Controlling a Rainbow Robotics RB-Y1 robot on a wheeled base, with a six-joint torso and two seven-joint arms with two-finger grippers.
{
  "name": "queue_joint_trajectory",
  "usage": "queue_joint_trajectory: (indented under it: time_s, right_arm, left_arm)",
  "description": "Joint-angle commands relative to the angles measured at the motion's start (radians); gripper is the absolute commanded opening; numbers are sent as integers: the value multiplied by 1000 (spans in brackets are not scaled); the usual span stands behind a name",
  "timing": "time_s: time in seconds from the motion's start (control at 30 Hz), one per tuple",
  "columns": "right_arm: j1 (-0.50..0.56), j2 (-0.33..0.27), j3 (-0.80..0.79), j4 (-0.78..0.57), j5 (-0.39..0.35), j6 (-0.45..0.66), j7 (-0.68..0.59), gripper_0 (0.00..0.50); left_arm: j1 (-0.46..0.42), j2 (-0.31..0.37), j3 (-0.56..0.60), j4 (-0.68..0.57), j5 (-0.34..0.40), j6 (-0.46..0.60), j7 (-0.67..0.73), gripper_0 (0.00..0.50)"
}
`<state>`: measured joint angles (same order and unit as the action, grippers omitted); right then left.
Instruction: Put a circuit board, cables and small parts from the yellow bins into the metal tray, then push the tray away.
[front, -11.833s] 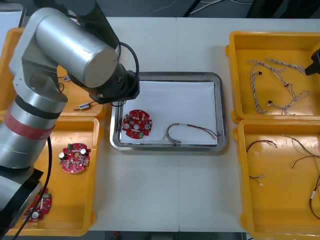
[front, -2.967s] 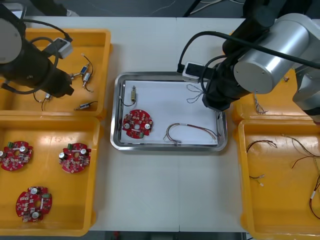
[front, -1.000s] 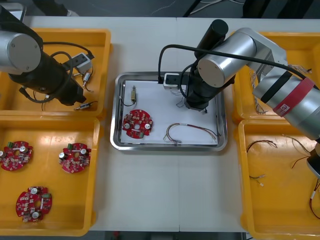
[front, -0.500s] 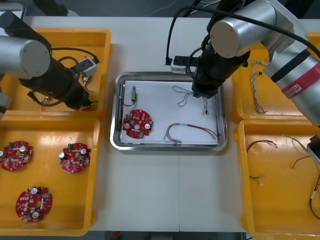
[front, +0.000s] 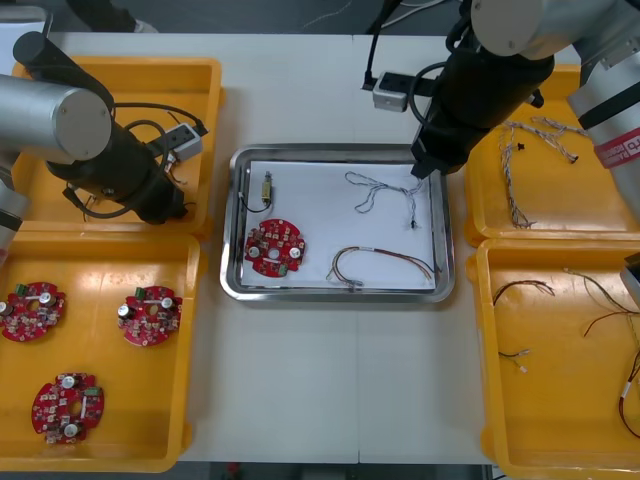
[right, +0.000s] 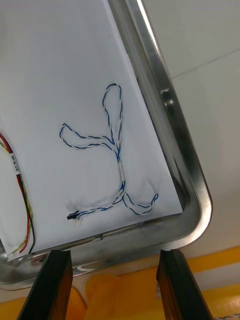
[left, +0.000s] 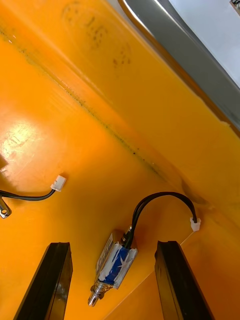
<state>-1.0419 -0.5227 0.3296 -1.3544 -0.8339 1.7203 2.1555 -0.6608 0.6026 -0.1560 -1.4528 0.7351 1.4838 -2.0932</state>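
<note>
The metal tray (front: 335, 295), white inside, holds a red circuit board (front: 276, 248), a small metal part (front: 266, 187), a red and yellow cable (front: 380, 262) and a twisted blue and white cable (front: 385, 190). My right gripper (front: 424, 166) hangs above the tray's far right corner. In the right wrist view it (right: 114, 255) is open and holds nothing, with the twisted cable (right: 112, 160) lying loose ahead of its fingers. My left gripper (front: 172, 208) is low in the far left yellow bin (front: 120, 66). It (left: 112, 250) stands open around a small metal part (left: 116, 262) with a black lead, not touching it.
The near left bin (front: 185, 350) holds three circuit boards (front: 150, 315). The far right bin (front: 470, 150) holds twisted cables (front: 545, 170), and the near right bin (front: 485, 350) holds black and red cables (front: 590, 310). Another black lead with a white plug (left: 58, 183) lies near the left fingers.
My right gripper moved to the tray's far right corner, leaving the twisted cable lying in the tray. The left arm came down into the far left bin.
</note>
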Motion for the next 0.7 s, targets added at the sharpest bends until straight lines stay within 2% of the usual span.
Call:
queue_joint_trajectory:
  time_s: [0.03,0.47,0.7]
  right_arm:
    - [-52,-36,-73,-66,19,58,-134,500]
    - [-44,-122,-170,-72,50,177,-468,500]
    - [3,-164,-247,-83,50,200,-576,500]
  left_arm:
    - [-11,-17,-14,-8,-11,-10,-102,487]
    - [-10,-1,-24,-8,-20,15,-99,488]
    - [-13,11,-31,9,-10,15,-96,488]
